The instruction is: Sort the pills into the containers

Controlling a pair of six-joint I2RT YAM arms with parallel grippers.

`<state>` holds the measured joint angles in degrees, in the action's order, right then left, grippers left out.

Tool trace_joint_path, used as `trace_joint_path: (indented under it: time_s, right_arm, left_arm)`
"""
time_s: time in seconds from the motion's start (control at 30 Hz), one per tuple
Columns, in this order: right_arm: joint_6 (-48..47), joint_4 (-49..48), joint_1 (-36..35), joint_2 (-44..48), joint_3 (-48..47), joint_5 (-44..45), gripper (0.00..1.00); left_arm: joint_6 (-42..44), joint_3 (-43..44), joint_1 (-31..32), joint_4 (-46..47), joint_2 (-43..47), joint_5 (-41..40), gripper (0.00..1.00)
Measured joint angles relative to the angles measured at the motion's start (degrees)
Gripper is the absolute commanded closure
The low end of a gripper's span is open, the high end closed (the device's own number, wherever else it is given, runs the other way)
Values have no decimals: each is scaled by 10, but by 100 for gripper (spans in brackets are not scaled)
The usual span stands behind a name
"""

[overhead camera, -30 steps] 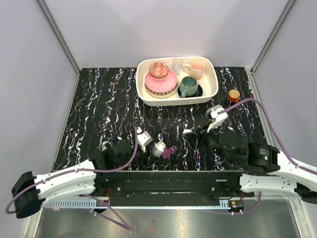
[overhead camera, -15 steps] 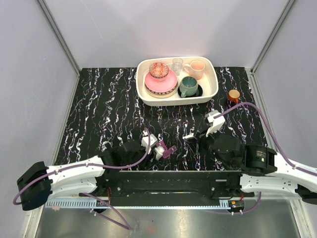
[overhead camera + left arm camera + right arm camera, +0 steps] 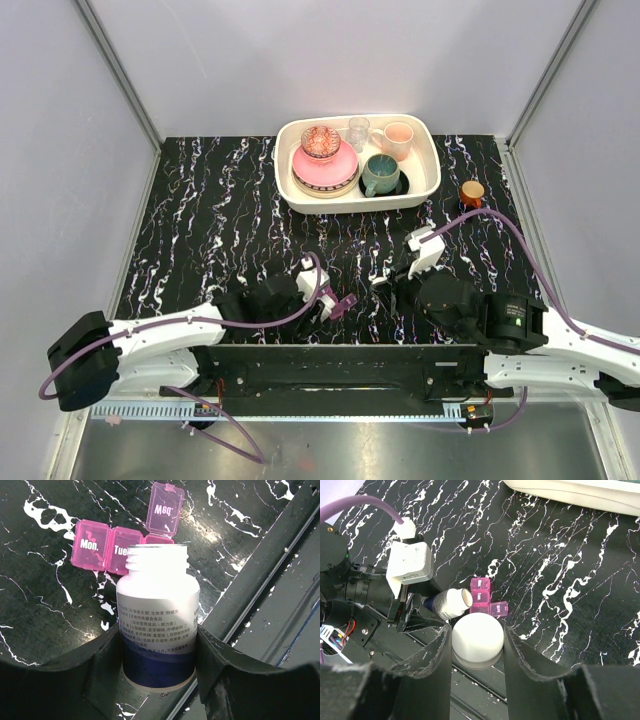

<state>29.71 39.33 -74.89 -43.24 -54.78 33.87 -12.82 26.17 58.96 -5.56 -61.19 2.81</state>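
The magenta pill box (image 3: 92, 545) lies on the black marbled table near its front edge, also seen as pill box (image 3: 481, 596) and pill box (image 3: 344, 303). Its "Mon." and "Tue." compartments are closed and the third lid (image 3: 166, 509) stands open. My left gripper (image 3: 157, 650) is shut on a white uncapped bottle (image 3: 157, 605), whose mouth points at the open compartment. My right gripper (image 3: 477, 640) is shut on the white cap (image 3: 477, 636), hovering just right of the box. No pills show; the bottle's inside is hidden.
A cream tray (image 3: 430, 186) of crockery stands at the back centre. A small brown orange-lidded jar (image 3: 472, 191) sits to its right. The dark base rail (image 3: 260, 580) runs right beside the bottle and box.
My left arm has carried the bottle to the right, up to the pill box. My right gripper with the cap has drifted left and nearer.
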Motion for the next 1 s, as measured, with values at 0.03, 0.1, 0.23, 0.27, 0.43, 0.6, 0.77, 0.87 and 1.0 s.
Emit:
trace_joint_path:
  time_s: [0.03,0.1,0.23,0.27,0.43,0.6,0.77,0.87,1.0]
  right_arm:
    - [1,0,0,0,2,-1,100]
    - [3,4,0,0,5,-1,100]
    - [7,9,0,1,6,0,100]
    - [8,10,0,1,6,0,100]
    - [12,13,0,7,7,1,100]
    - [12,14,0,10,8,1,100]
    - [13,21,0,10,8,2,100]
    - [15,24,0,12,10,1,100]
    - [18,26,0,17,14,1,100]
  left_arm:
    - [0,7,0,-7,-5,0,100]
    - [2,23,1,-18,-17,0,100]
    - [4,46,3,-36,-33,0,100]
    - [4,50,4,-41,-35,0,100]
    - [2,53,9,-56,-36,2,100]
    - [-13,53,18,-57,-40,4,100]
    - [-27,60,23,-75,-54,4,100]
    - [-32,70,23,-92,-63,4,100]
    - [-36,87,23,-115,-70,4,100]
